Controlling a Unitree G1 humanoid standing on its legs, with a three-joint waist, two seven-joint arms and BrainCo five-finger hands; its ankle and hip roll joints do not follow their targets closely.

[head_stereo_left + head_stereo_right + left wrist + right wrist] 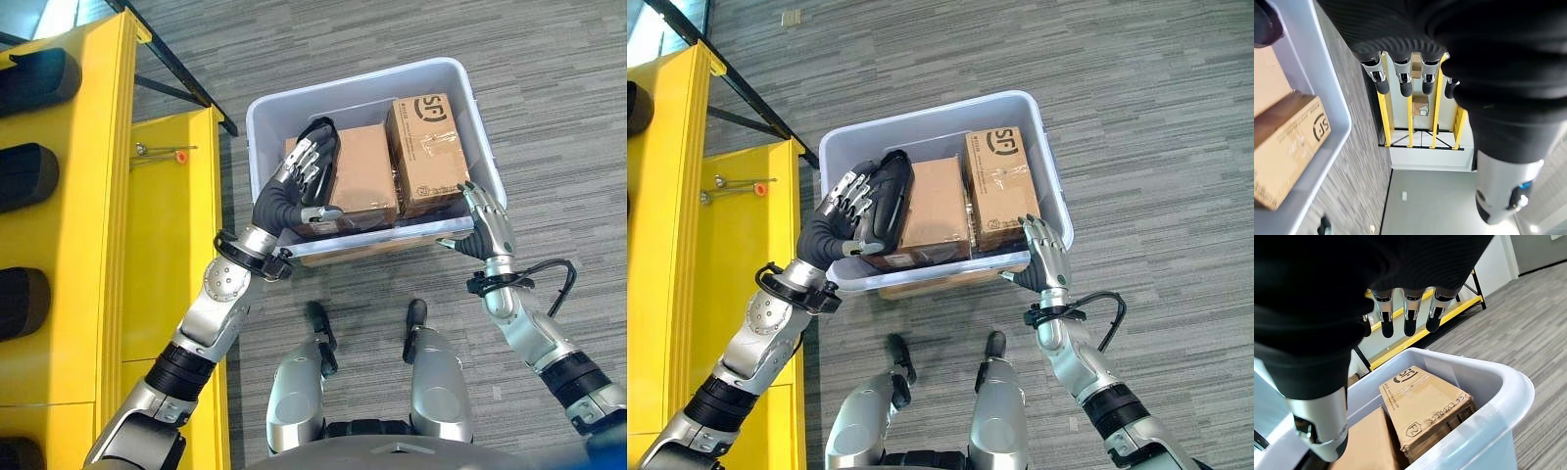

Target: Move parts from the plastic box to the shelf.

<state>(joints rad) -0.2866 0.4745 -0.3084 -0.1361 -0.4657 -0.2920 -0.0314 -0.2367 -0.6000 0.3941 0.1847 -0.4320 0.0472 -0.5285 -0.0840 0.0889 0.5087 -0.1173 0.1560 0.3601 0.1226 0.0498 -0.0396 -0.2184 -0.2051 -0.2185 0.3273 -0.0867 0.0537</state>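
Reaching into the plastic box, the left hand was on a black part, fingers straight against it, by two cardboard boxes inside; right hand lay open near the box's near-right rim, holding nothing.

The plastic box was pale grey-blue plastic, smooth and faintly glossy, with a thick rounded rim. Inside, the printed cardboard box was matt brown paperboard, its seams sealed with shiny clear tape. The plain cardboard box beside it was the same dull brown board. The black part looked smooth, slightly glossy. The yellow shelf was painted metal with a smooth, slightly glossy coat. The floor was grey carpet, rough and streaked in woven bands.
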